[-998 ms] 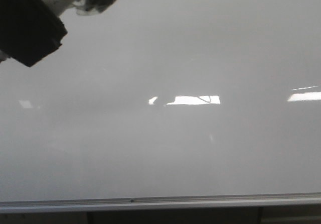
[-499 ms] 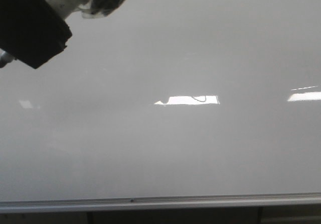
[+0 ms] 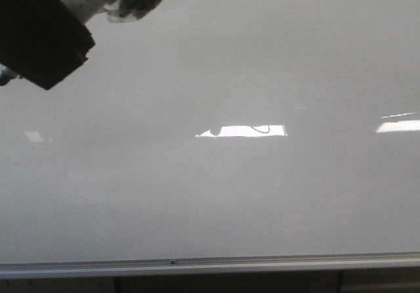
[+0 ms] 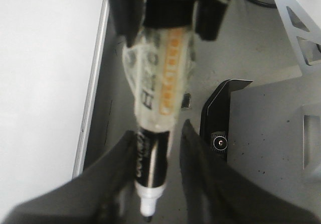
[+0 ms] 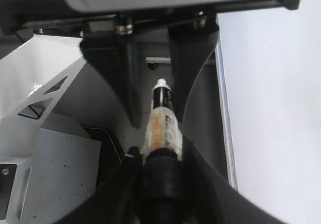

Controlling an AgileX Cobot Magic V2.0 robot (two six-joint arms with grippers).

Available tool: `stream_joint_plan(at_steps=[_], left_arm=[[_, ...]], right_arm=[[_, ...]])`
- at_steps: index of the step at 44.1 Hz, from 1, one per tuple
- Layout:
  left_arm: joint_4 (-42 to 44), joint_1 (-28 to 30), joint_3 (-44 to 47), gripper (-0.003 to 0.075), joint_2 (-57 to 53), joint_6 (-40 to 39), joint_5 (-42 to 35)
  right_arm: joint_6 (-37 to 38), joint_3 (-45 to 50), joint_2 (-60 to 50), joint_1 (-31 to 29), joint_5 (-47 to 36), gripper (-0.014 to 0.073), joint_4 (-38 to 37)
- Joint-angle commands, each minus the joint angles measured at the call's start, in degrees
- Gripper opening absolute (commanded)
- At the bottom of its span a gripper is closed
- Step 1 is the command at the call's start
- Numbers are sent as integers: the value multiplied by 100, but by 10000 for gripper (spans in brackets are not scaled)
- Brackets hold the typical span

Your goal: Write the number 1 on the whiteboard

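Black-tipped marker (image 4: 153, 148) lengthwise between left claw (image 4: 153, 184) fingers, nib outward, beside whiteboard (image 4: 45, 83)

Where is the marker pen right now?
In the left wrist view, the marker pen sits between the left gripper fingers, tip uncapped, beside the whiteboard frame rather than over the white surface.

Whiteboard (image 3: 216, 194), glossy grey-white, silver frame rail along near edge, bright rectangular reflections, small dark mark (image 3: 262, 129) mid-board
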Motion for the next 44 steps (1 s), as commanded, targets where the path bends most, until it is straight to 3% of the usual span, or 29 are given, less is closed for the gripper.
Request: stream_joint_plan(at_steps=[1,4,12,18,24,31,44], left_arm=[[-149,-46,-195,480,-136,-18,-272],[-93,-46,-195,557,-236,-47,-283],[144,-46,-195,564,-600,-373,-271],[1058,-46,-195,564,-857,-1441,-237],[1587,218,-195,564,-1092,-2364,-228],[1602,1061,-185,564,-1312,-3054,-115],[1556,3241,-83,564,-1456,-3670,-124]], right_arm=[[199,-186,-138,-4,-106,-1,29],[548,-186,-138,-4,-64,-1,-263],[1680,-186,-239,-10,159,-1,-1479],[2952,-186,-424,-113,546,-1,-2636],[4422,-39,-708,-662,728,-1,-3486],[5313,385,-1327,-1498,609,-1,-4005],[6144,1637,-2560,-3439,-363,-1,-3994]])
